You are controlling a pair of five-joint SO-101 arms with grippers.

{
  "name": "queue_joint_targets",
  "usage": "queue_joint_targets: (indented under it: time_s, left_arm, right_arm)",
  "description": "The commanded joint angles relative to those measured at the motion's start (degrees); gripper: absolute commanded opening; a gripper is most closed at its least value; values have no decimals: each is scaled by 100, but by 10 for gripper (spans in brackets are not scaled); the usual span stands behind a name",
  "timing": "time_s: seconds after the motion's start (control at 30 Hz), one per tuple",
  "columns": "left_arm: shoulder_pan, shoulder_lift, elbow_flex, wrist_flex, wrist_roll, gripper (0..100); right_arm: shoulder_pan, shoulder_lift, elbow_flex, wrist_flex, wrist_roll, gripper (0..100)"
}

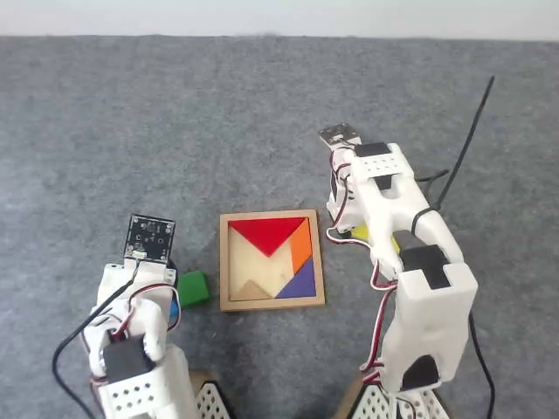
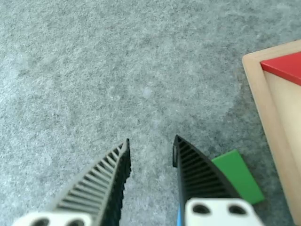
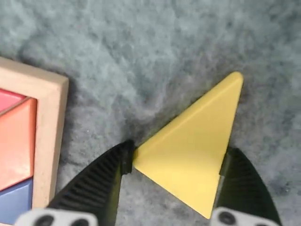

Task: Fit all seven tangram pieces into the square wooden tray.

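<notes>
The square wooden tray (image 1: 226,262) lies mid-table and holds a red triangle (image 1: 266,233), an orange piece (image 1: 301,244) and a purple triangle (image 1: 302,282). To its right a yellow triangle (image 3: 195,153) lies flat on the carpet, and my right gripper (image 3: 176,157) is closing on it, one finger at a corner and the other on the opposite edge. A green piece (image 1: 193,288) lies just left of the tray. My left gripper (image 2: 150,150) is open over bare carpet with the green piece (image 2: 237,176) beside one finger. A blue sliver (image 1: 173,310) peeks from under the left arm.
Grey carpet covers the whole table, with wide free room behind and to the left of the tray. The tray's rim (image 3: 51,141) stands close to the yellow triangle. A tray corner (image 2: 256,94) is near the left gripper. Cables trail from the right arm.
</notes>
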Motion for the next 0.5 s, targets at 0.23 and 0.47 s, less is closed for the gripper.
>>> queue_joint_targets:
  time_s: [0.23, 0.47]
  left_arm:
    - [-35, -105, -31, 35, -62, 148]
    - [-35, -105, -31, 35, -62, 148]
  right_arm:
    - [-48, 22, -220, 22, 26, 216]
    - [-40, 13, -396, 321, 35, 216]
